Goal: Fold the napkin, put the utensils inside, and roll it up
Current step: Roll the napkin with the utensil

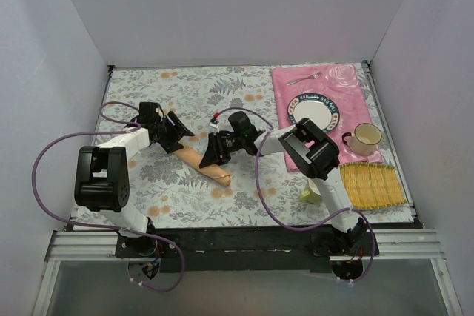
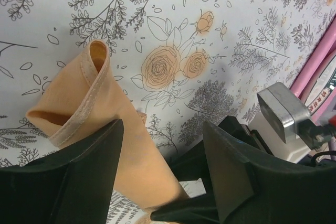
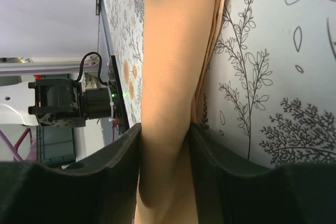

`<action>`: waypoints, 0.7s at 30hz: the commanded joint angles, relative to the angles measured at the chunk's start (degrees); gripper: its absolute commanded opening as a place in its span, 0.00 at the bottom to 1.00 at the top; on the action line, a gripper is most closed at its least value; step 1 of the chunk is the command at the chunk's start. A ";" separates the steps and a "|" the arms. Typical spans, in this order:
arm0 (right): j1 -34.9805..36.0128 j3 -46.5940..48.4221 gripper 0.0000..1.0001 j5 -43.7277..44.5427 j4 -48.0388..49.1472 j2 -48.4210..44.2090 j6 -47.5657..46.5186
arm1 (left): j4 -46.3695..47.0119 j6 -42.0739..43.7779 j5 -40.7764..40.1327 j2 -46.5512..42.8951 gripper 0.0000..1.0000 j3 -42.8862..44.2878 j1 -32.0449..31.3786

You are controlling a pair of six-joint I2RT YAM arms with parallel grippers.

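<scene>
The peach-orange napkin (image 1: pixel 195 159) lies rolled into a tube, diagonal on the flower-print tablecloth. My left gripper (image 1: pixel 178 139) is open at the roll's upper-left end; in the left wrist view (image 2: pixel 163 129) the napkin (image 2: pixel 94 103) rests against the left finger, with a wide gap to the other. My right gripper (image 1: pixel 215 155) is opening around the roll near its middle; in the right wrist view (image 3: pixel 165 129) the napkin lies between the pads. A silver fork (image 1: pixel 304 78) lies on the pink placemat. The spoon is not visible.
The pink rose-print placemat (image 1: pixel 348 86) at the back right holds a plate (image 1: pixel 296 105) and a mug (image 1: pixel 363 138). A yellow woven mat (image 1: pixel 372 185) lies in front of it, with a small pale object (image 1: pixel 311 194) beside it. White walls enclose the table.
</scene>
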 commanded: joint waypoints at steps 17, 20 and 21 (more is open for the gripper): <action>10.04 25.32 0.74 48.05 -57.59 -9.29 -50.01 | 1.07 2.04 -1.38 3.99 0.61 2.13 0.26; 13.03 25.24 0.74 52.73 -56.55 -10.35 -51.87 | 0.63 2.22 -1.47 4.08 0.61 2.48 0.26; 14.34 24.71 0.74 53.62 -55.85 -10.78 -52.31 | 0.72 2.22 -1.82 4.08 0.61 2.48 0.26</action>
